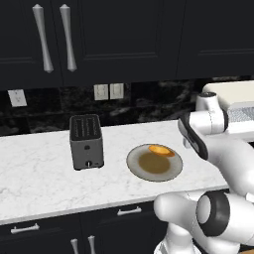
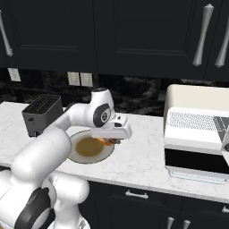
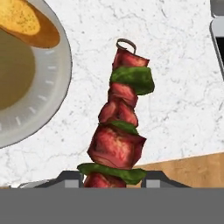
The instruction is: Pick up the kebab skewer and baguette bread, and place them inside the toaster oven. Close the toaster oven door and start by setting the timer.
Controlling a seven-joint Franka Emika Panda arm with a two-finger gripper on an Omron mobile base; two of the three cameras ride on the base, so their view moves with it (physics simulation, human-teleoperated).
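Note:
My gripper [image 3: 113,179] is shut on the lower end of the kebab skewer [image 3: 121,127], a stick of red meat and green pepper chunks that hangs over the white counter just right of the plate [image 3: 61,74]. In the right base view the gripper [image 2: 115,139] hovers at the plate's right edge. The orange-golden baguette bread [image 1: 161,150] lies at the plate's far rim, and in the hand view the baguette bread [image 3: 26,22] sits at the upper left. The cream-white toaster oven [image 2: 197,100] stands to the right, its wire rack showing and its dark glass door [image 2: 197,161] folded down to the front.
A dark grey slot toaster [image 1: 87,141] stands on the counter left of the grey plate [image 1: 131,161]. Bare marble counter [image 2: 143,147] lies between the plate [image 2: 74,154] and the oven. Dark wall cabinets hang above, and the counter's front edge runs close below the plate.

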